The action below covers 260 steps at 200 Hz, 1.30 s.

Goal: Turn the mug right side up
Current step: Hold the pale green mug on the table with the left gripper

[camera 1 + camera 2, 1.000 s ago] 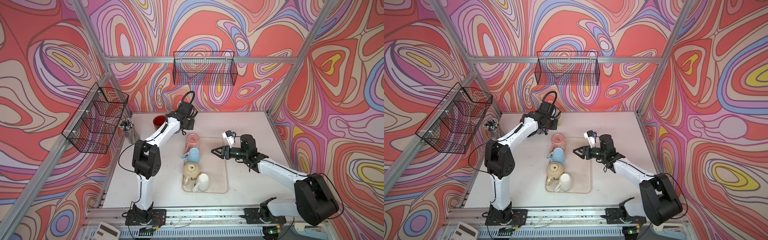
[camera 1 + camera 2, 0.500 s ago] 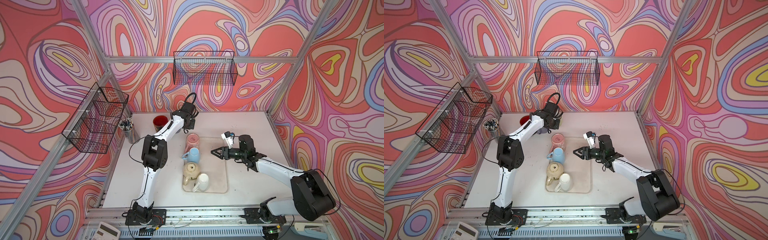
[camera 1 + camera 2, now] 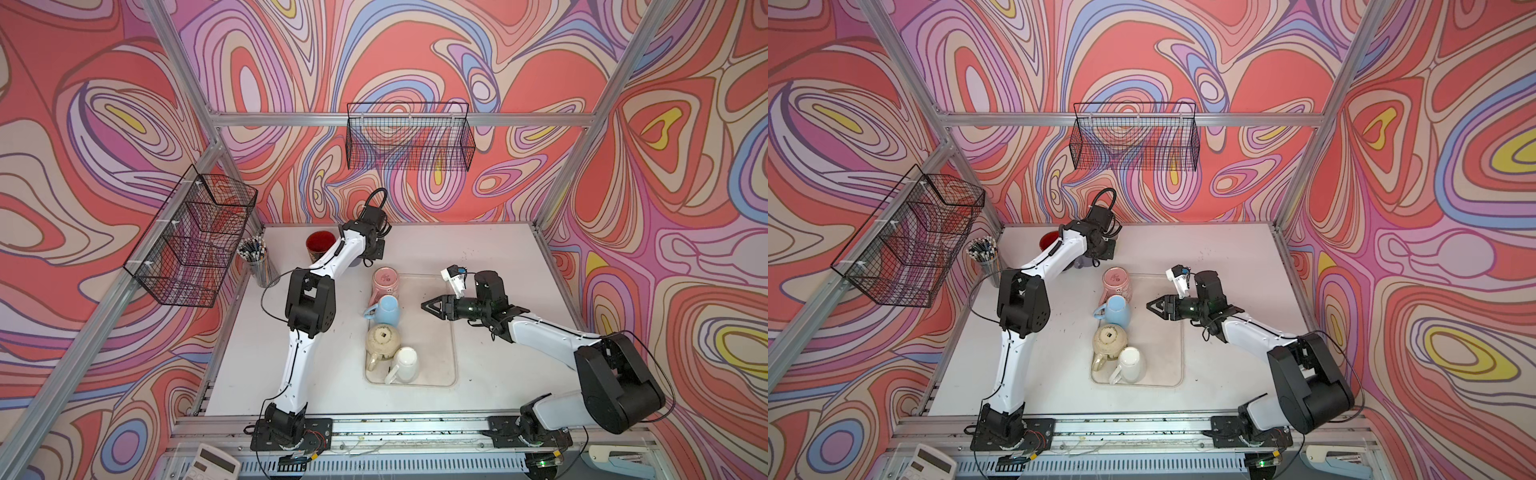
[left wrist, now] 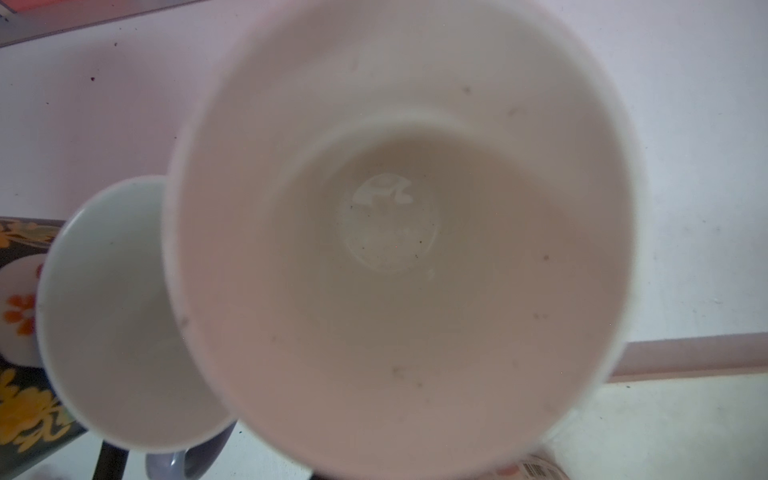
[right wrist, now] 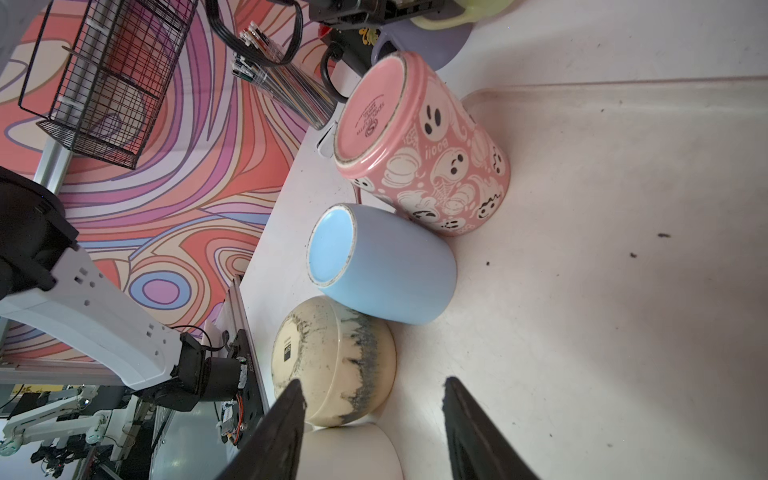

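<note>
mugs near right end effector [image 3: 424, 306]

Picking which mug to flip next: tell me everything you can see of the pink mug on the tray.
The pink mug is glossy ceramic, pink with cream cartoon ghosts and a printed mark on its base. It stands upside down, mouth on the tray, in the far corner on the left arm's side. Its handle is visible. The blue mug sits close beside it; contact cannot be told. Nothing grips it: the right fingers stand open, apart from it.
</note>
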Tool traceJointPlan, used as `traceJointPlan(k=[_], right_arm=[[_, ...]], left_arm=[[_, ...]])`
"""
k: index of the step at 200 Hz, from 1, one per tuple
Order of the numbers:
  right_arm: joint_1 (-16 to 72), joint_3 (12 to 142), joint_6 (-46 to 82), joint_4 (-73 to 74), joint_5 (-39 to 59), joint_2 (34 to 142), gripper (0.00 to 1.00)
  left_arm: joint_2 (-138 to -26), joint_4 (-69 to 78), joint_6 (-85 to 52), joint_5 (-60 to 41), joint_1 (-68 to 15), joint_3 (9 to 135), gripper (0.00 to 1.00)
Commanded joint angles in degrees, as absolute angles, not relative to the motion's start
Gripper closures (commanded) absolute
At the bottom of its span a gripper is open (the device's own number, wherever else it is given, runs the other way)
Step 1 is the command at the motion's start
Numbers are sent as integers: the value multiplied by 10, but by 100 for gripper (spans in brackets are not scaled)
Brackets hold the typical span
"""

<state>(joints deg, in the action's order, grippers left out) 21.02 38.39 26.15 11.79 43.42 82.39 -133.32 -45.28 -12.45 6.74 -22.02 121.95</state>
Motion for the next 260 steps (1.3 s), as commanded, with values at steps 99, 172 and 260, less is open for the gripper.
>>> traceJointPlan(k=[99, 172, 260], right_arm=[[208, 394, 254, 116, 435, 837, 46], [208, 394, 252, 115, 437, 834, 46], [208, 391, 250, 108, 436, 820, 46]], left_arm=[[-1342, -440, -127, 95, -215, 1232, 100], [-1340, -447, -127, 99, -215, 1226, 98], [-1330, -443, -133, 97, -215, 1202, 79]])
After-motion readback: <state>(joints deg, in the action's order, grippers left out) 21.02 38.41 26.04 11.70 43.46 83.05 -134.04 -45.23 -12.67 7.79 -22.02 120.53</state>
